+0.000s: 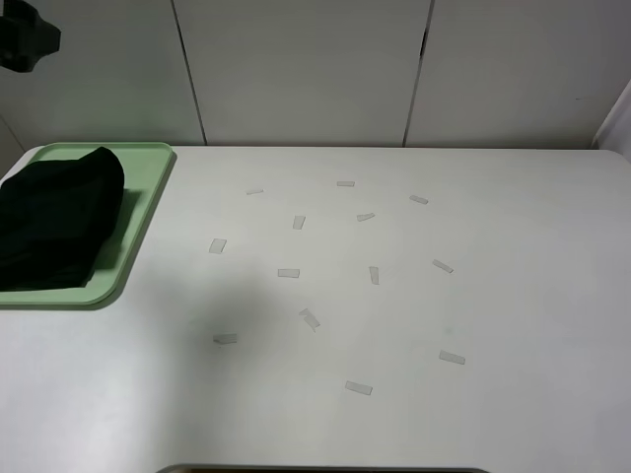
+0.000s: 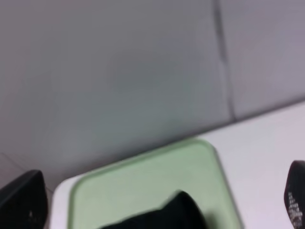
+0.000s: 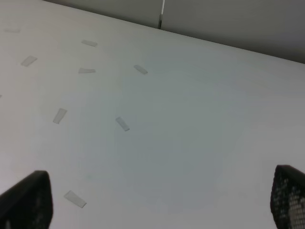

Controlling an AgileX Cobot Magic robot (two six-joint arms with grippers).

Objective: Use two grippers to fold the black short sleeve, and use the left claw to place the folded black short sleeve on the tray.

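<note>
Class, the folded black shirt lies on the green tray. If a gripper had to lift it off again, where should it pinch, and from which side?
Pinch the black short sleeve at its raised far-right corner, from above on the tray's bare right side: there the cloth bulges up and nothing crowds it.

No readable text, label, brand, number or sign anywhere, folded black short sleeve [image 1: 54, 217] on the tray [image 1: 148, 192] showing only plain dark cloth, small pale scraps [image 1: 288, 273] on the bench [image 1: 513, 296] blank
</note>
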